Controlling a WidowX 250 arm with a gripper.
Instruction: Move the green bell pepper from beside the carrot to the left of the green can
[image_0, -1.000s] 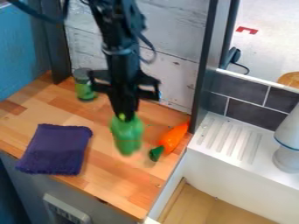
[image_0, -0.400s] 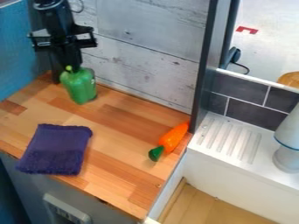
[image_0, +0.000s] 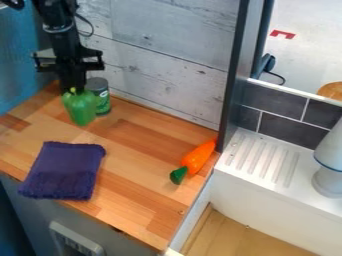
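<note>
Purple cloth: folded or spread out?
Folded, it seems: the cloth lies flat on the counter as a compact, thick-edged rectangle.

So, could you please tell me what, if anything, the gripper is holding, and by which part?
The gripper holds the green pepper by its top, at the stem end.

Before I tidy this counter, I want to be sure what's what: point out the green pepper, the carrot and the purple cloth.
Green pepper (image_0: 81, 108): camera view, middle of its body.
Carrot (image_0: 197, 159): camera view, orange body.
Purple cloth (image_0: 65, 169): camera view, near its center.
</note>
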